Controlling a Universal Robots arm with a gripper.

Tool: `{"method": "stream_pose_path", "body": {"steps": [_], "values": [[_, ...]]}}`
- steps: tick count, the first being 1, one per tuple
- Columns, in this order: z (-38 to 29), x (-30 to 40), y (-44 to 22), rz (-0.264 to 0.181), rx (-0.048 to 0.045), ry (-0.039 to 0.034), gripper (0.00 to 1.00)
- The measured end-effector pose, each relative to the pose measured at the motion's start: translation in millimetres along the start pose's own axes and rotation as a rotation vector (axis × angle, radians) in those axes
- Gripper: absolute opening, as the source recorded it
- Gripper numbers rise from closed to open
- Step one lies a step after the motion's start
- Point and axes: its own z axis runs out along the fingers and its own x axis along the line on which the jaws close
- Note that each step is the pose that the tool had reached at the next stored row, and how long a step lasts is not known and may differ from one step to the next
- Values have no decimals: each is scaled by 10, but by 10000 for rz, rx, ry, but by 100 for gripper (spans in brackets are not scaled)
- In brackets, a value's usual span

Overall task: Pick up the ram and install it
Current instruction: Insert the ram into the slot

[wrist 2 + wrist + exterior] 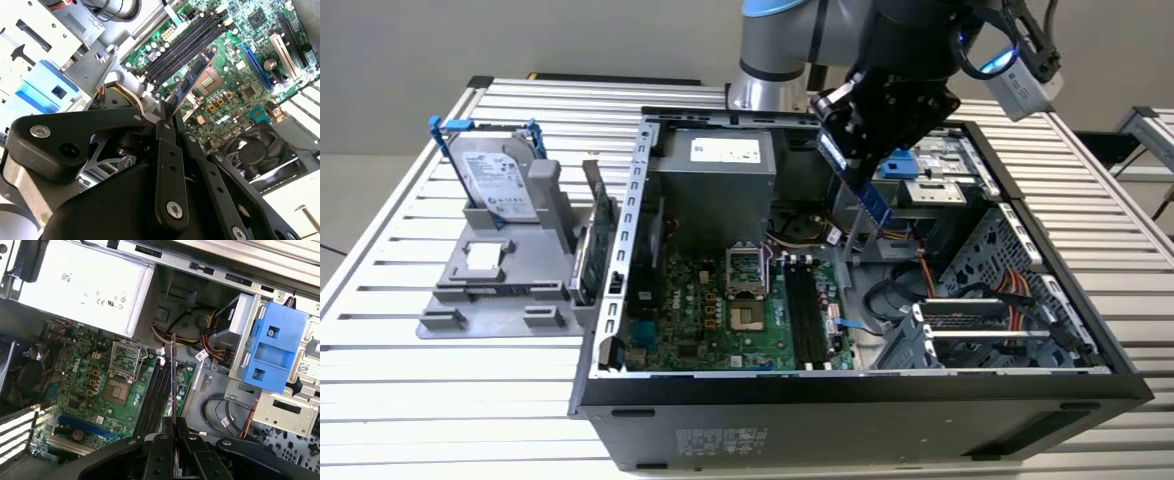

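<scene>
The ram (865,195) is a thin blue stick with dark chips, and my gripper (843,150) is shut on the middle of it. It hangs tilted in the air inside the open computer case (854,395), above the motherboard (720,310). In the second wrist view the ram (192,80) juts out from the black fingers (167,125) over the black memory slots (185,45). The first wrist view has the ram (173,375) edge-on, next to and roughly parallel with the memory slots (156,395), held clear above them.
A silver hard drive (500,180) in a blue-clipped frame stands on a grey holder at the exterior view's left, beside a green expansion card (594,245) on edge. Inside the case are the power supply (714,165), a blue drive bracket (903,165), cables (907,290) and the CPU socket (744,265).
</scene>
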Motion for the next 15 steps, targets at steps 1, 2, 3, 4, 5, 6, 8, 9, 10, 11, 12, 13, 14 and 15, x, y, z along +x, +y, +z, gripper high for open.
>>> {"method": "stream_pose_path", "body": {"steps": [1, 2, 3, 4, 5, 6, 8, 9, 10, 11, 12, 13, 14, 15], "values": [[0, 0, -1, 82, -2, -2, 0], [0, 0, -2, 174, -5, -5, 0], [0, 1, -2, 268, -7, -8, 0], [0, 1, -3, 345, -10, -10, 0], [0, 0, -3, 418, -13, -13, 0], [0, 0, -4, 489, -14, -15, 0], [0, 0, -5, 637, -19, -19, 0], [0, -1, -6, 708, -21, -21, 0], [1, -1, -6, 781, -24, -24, 0], [1, -1, -7, 850, -26, -26, 0], [1, -2, -8, 910, -28, -28, 0], [1, -4, -9, 972, -29, -30, 0], [1, -5, -9, 1030, -31, -32, 0], [1, -6, -10, 1088, -33, -34, 0]]}}
